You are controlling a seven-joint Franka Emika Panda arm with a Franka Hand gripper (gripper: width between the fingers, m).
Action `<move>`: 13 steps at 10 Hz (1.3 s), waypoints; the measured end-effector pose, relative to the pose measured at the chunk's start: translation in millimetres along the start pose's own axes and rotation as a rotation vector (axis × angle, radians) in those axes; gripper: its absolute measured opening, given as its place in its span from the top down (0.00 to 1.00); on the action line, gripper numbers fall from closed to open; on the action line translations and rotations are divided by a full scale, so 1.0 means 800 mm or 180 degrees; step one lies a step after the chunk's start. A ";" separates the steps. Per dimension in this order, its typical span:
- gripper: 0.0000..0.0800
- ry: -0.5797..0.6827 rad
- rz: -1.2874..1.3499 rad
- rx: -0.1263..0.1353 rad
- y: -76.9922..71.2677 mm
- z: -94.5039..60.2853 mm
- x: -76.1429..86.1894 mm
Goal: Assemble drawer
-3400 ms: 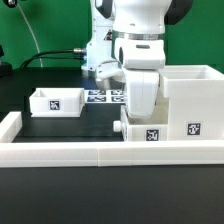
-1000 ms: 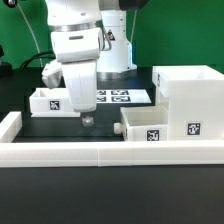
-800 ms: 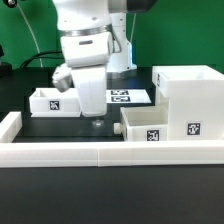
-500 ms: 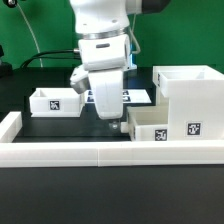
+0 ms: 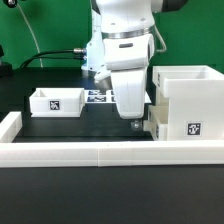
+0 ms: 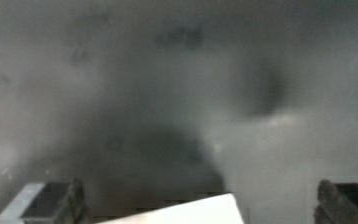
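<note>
The tall white drawer housing stands at the exterior view's right. One small tray with a tag sits low at its front, its near end beside my gripper. The gripper hangs low over the black mat, right next to that tray's end. In the blurred wrist view the fingers stand wide apart with nothing held, and a white corner shows between them. The second tray lies apart at the exterior view's left.
A long low white border wall runs along the front and up the left side. The marker board lies behind the arm. A black cable and a green backdrop are at the back left.
The arm has swept from the left tray across to the right. The tray by the housing now reaches less far left than before, so it has slid toward the housing.
</note>
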State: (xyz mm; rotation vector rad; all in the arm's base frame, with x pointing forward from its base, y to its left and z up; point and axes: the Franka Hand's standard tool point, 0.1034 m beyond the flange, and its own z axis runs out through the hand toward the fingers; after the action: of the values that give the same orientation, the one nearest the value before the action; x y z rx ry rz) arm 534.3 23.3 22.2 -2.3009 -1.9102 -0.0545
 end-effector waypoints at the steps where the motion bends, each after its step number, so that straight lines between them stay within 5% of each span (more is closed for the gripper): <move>1: 0.19 0.0000 0.0011 -0.0007 0.001 0.000 0.006; 5: 0.19 -0.0005 0.0021 -0.0005 0.001 0.000 -0.004; 7: 0.19 -0.0024 0.0020 0.0005 -0.002 -0.003 -0.034; 11: 0.19 -0.0085 0.0080 -0.0020 -0.032 -0.030 -0.085; 13: 0.19 -0.0126 0.0149 -0.0122 -0.056 -0.047 -0.103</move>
State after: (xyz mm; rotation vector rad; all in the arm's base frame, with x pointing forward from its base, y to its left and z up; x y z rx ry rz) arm 477.2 -54.2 53.4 -2.3878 -1.8889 -0.0408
